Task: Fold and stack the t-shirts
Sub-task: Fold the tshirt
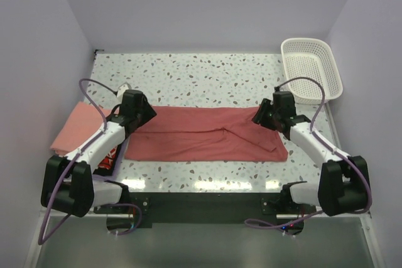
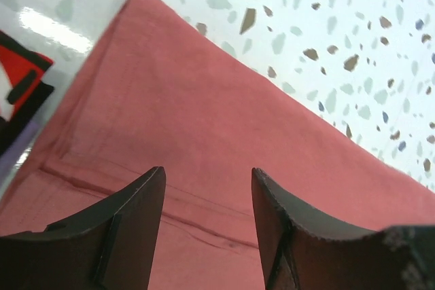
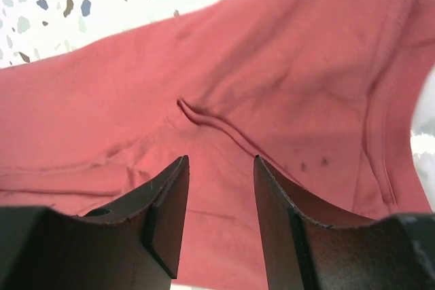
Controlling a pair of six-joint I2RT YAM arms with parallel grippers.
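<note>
The left fingers (image 1: 146, 116) and right fingers (image 1: 260, 117) stood at opposite ends of the brick-red t-shirt (image 1: 201, 135), its long axis running side to side across the tabletop (image 1: 201, 80). From the left wrist, the left fingers (image 2: 129, 236) gaped, empty, over cloth. From the right wrist, the right fingers (image 3: 160, 215) likewise: parted, holding nothing.

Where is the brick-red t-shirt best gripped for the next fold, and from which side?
Probably the short ends of the brick-red cotton t-shirt, pinched from above: it lies flat as a long band, and the open left pincer and right pincer each hang over one end.
</note>
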